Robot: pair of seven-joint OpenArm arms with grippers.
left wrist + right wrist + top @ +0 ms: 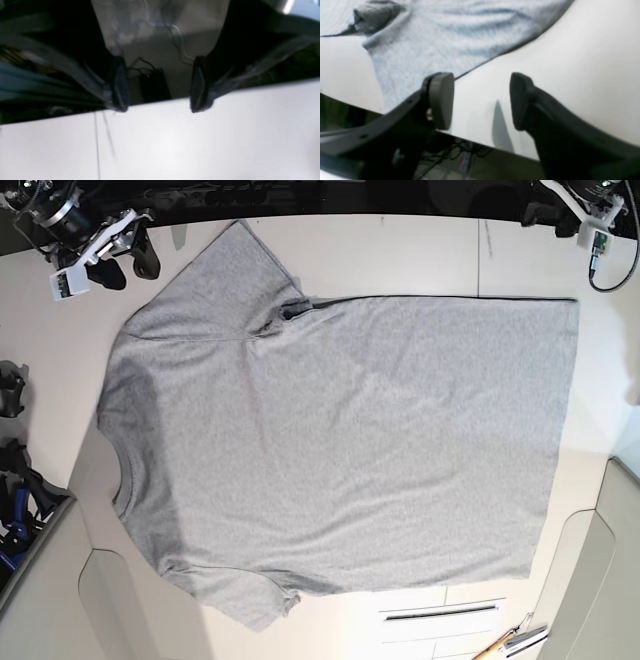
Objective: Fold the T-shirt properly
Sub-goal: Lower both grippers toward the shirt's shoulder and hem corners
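T-shirt (340, 440): spread flat on the white surface (400, 250), plain grey side up, neck toward the base view's left.
Right tool (480, 100): jaws wide apart, holding nothing, over the surface edge just beside a sleeve.
Left tool (158, 85): jaws parted, empty, at the surface's edge, apart from the shirt.

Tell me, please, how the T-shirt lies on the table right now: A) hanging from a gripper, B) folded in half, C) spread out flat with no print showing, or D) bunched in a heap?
C: in the base view the T-shirt lies spread flat on the table, both sleeves out, plain grey side up, and neither gripper holds it.
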